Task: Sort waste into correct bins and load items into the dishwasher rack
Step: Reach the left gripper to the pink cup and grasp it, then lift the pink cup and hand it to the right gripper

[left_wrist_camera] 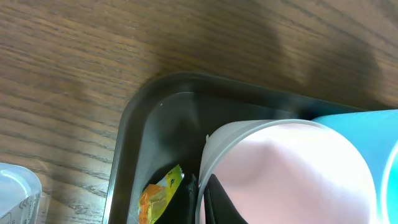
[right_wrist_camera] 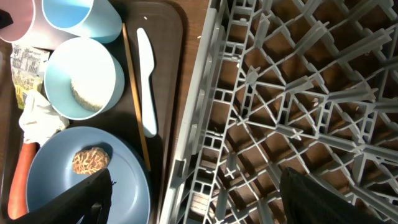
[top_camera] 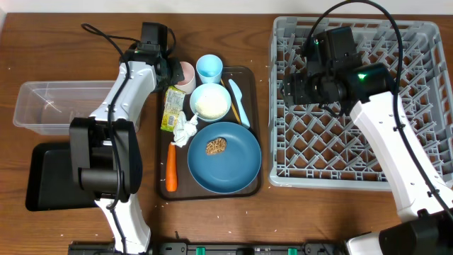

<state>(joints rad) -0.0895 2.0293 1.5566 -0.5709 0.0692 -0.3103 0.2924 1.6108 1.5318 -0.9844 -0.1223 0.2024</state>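
Observation:
My left gripper (left_wrist_camera: 200,200) pinches the wall of the pink cup (left_wrist_camera: 292,174), one finger inside and one outside the rim, at the back left of the brown serving tray (top_camera: 248,74). The yellow-green wrapper (top_camera: 173,108) lies just beside it. The light blue cup (top_camera: 209,68), light blue bowl (top_camera: 210,102), light blue utensil (top_camera: 238,103), chopsticks (right_wrist_camera: 135,93), tissue (top_camera: 185,129) and carrot (top_camera: 170,168) are on the tray. A brown lump of food lies on the dark blue plate (top_camera: 233,166). My right gripper (right_wrist_camera: 199,205) is open and empty over the left edge of the grey rack (top_camera: 354,134).
The clear box (top_camera: 49,106) stands at the far left of the wooden table. The black tray (top_camera: 49,177) lies in front of it, partly under my left arm. The rack holds nothing that I can see.

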